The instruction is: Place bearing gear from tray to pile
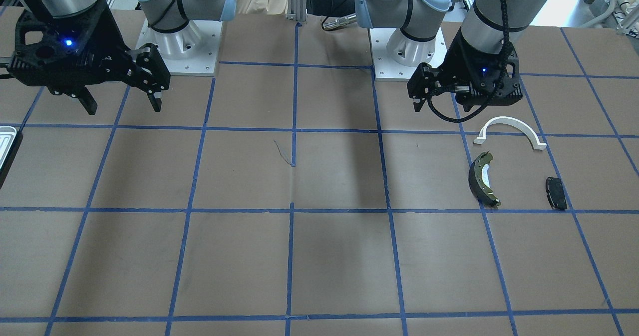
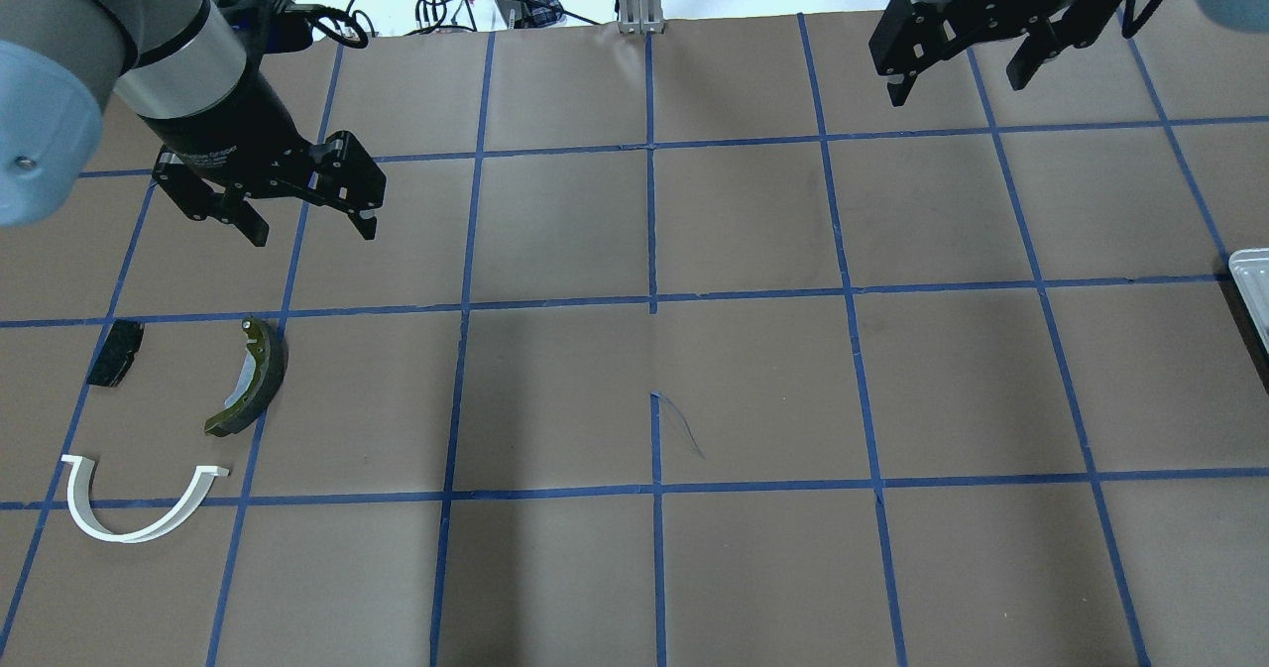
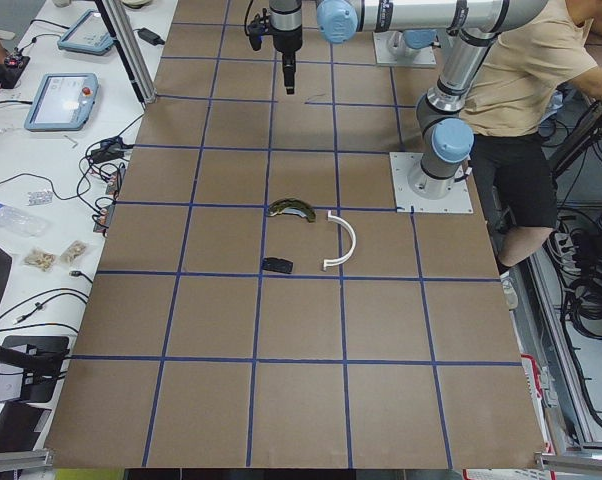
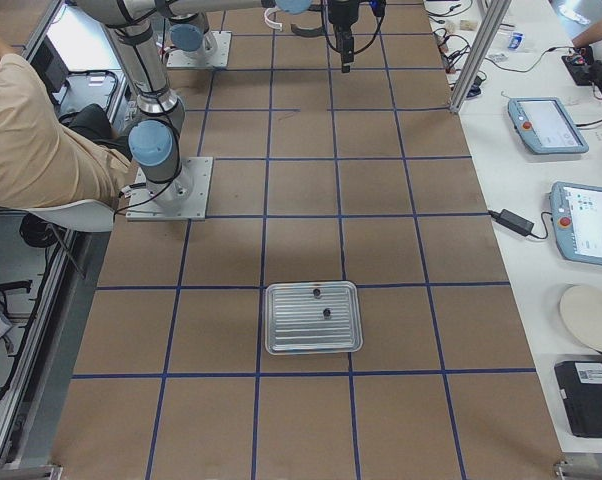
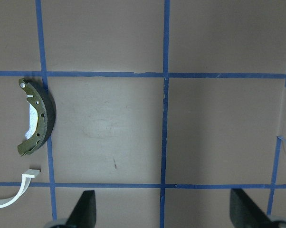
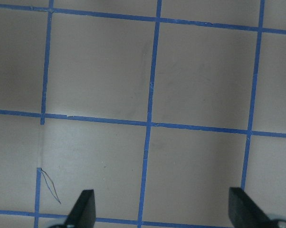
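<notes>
The silvery tray (image 4: pixel 286 340) lies on the brown table near the robot's right end, and only its edge shows in the front view (image 1: pixel 6 144) and the overhead view (image 2: pixel 1253 280). Two small dark parts (image 4: pixel 326 313) lie in it, too small to tell which is the bearing gear. The pile is a white arch (image 2: pixel 210 476), a brake shoe (image 2: pixel 268 380) and a black pad (image 2: pixel 116 353). My left gripper (image 2: pixel 312 231) hangs open and empty above the table, nearer the table's middle than the brake shoe. My right gripper (image 2: pixel 959 84) is open and empty, raised well short of the tray.
Blue tape divides the table into squares. The two arm bases (image 1: pixel 182 51) stand at the robot's edge. An operator in a beige shirt (image 4: pixel 31 140) sits behind them. Tablets (image 4: pixel 546 122) and cables lie on the white bench beyond the table's far edge.
</notes>
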You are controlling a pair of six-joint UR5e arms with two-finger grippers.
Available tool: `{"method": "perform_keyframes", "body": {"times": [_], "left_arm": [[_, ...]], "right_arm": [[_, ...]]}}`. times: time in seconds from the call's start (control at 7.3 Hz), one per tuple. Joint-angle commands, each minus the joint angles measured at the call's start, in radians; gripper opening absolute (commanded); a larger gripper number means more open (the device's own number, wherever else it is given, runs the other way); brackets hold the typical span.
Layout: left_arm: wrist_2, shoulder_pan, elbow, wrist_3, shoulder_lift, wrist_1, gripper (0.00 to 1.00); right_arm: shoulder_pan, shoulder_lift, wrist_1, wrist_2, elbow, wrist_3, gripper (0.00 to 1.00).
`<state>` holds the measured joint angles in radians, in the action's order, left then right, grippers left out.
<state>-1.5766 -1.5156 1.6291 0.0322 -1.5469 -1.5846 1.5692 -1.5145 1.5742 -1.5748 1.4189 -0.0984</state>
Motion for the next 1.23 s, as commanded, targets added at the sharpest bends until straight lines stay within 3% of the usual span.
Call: {"method": "perform_keyframes", "body": {"times": [0.0, 0.27, 0.55, 0.68, 0.96, 1.1], "left_arm": [[-0.002, 0.0, 0.0, 0.0, -0.004, 0.003, 1.0], [0.0, 0.0, 0.0, 0.0, 0.001, 0.0, 1.0], [-0.002, 0.005, -0.002, 0.0, 0.001, 0.0, 1.0], [0.0, 0.005, -0.002, 0.0, 0.001, 0.002, 1.0], [0.0, 0.005, -0.002, 0.002, 0.002, -0.002, 1.0], [-0.002, 0.008, 0.0, 0.002, 0.002, -0.002, 1.0]], "right_arm": [[-0.001, 0.005, 0.003, -0.001, 0.005, -0.013, 1.0], [-0.047, 0.014, 0.0, 0.004, 0.008, -0.018, 1.0], [-0.173, 0.017, 0.024, 0.007, 0.044, -0.107, 1.0], [-0.258, 0.036, 0.094, 0.001, 0.078, -0.121, 1.0], [-0.432, 0.097, 0.264, -0.01, 0.136, -0.327, 1.0], [-0.524, 0.123, 0.268, -0.002, 0.158, -0.38, 1.0]]}}
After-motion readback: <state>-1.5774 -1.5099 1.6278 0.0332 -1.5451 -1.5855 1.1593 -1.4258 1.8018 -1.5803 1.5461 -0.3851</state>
